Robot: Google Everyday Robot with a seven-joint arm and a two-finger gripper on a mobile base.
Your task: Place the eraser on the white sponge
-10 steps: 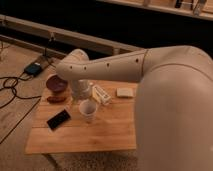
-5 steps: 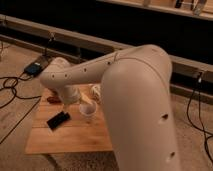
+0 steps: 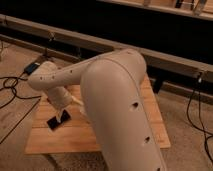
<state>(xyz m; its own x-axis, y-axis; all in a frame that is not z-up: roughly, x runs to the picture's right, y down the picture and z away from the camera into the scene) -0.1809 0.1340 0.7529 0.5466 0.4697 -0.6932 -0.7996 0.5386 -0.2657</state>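
While my gripper (image 3: 65, 109) hangs spread wide and empty just above the eraser (image 3: 57, 121), that thin black slab lies flat on the desk (image 3: 60, 145), front left; it looks light, stiff and slick, so I would pinch its long edges; my arm hides the white sponge.

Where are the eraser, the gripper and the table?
eraser (image 3: 58, 120): camera view, middle of black slab.
gripper (image 3: 66, 107): camera view, arm's end near the eraser.
table (image 3: 65, 143): camera view, bare front boards.
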